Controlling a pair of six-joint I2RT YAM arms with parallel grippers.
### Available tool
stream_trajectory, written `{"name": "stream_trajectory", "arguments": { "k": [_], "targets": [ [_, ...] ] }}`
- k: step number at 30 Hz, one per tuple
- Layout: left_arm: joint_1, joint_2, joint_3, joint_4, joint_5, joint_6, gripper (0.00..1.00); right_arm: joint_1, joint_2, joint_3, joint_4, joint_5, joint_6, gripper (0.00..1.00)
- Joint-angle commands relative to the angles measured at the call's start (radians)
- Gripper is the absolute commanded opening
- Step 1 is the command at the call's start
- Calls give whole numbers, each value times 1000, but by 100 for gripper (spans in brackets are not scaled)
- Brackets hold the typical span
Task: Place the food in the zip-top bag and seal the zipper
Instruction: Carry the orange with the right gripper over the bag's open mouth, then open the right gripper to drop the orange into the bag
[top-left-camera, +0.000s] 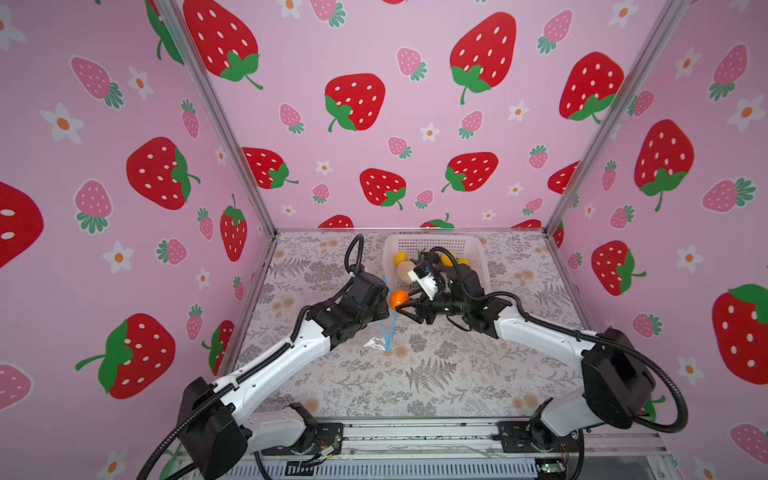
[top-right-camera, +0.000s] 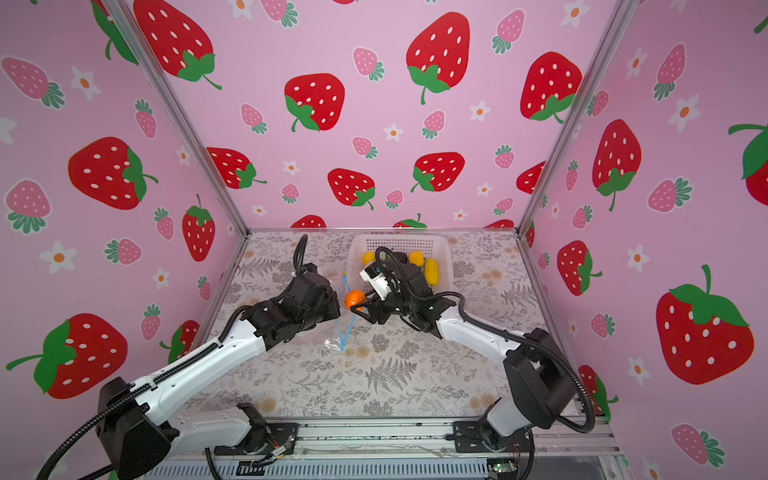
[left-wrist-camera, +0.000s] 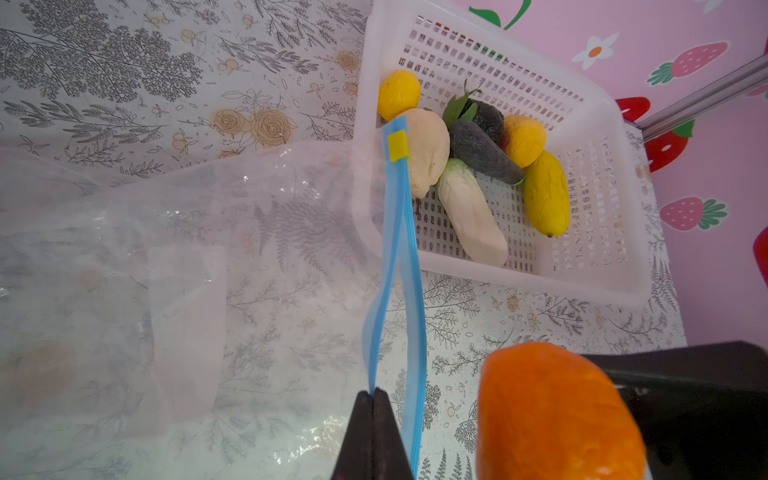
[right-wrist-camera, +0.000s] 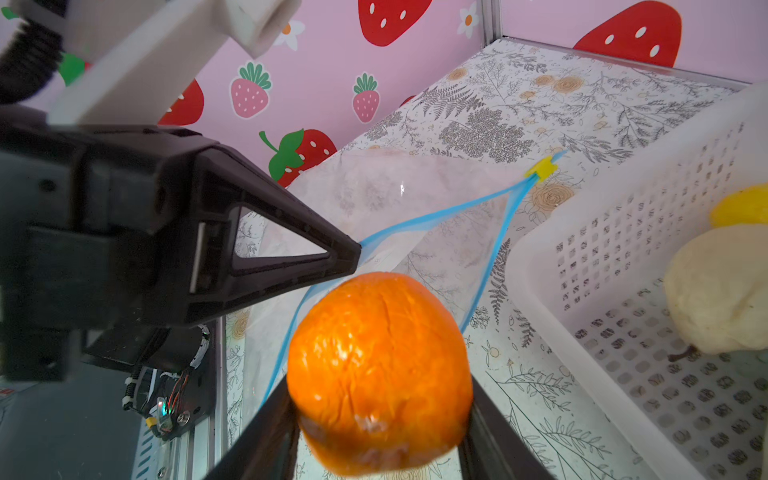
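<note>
Clamping glossy orange fruit (right-wrist-camera: 376, 353): right end effector (right-wrist-camera: 380, 386); left end effector (left-wrist-camera: 374, 395) pinches parted light-blue zipper (left-wrist-camera: 397, 232).

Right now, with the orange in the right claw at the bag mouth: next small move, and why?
Probably ease the right claw forward to carry the orange through the gap in the zipper, then release. The left claw pinches one lip and holds the zip-top bag open, and the orange sits at that mouth, seemingly not yet inside.
</note>
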Motion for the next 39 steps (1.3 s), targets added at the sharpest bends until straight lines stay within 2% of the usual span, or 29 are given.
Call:
{"name": "stream_trajectory", "arguments": {
  "k": [1, 20, 25, 30, 37, 39],
  "targets": [
    [-2, -26, 34, 2, -3, -23, 0, 20, 38, 6, 22, 3, -1, 42],
    [-2, -45, 22, 19, 24, -34, 0, 36, 128, 50, -8, 53, -15, 44],
    [0, -36, 29, 23, 33, -26, 0, 38, 137, 70, -38, 72, -27, 51],
    [2, -23, 37, 25, 42, -23, 0, 40, 139, 71, -47, 92, -27, 63],
    [4, -17, 39, 26, 41, -23, 0, 39, 141, 74, -58, 110, -35, 67],
    [4, -17, 38, 27, 43, -22, 0, 40, 144, 75, -58, 113, -36, 71]
  ]
}}
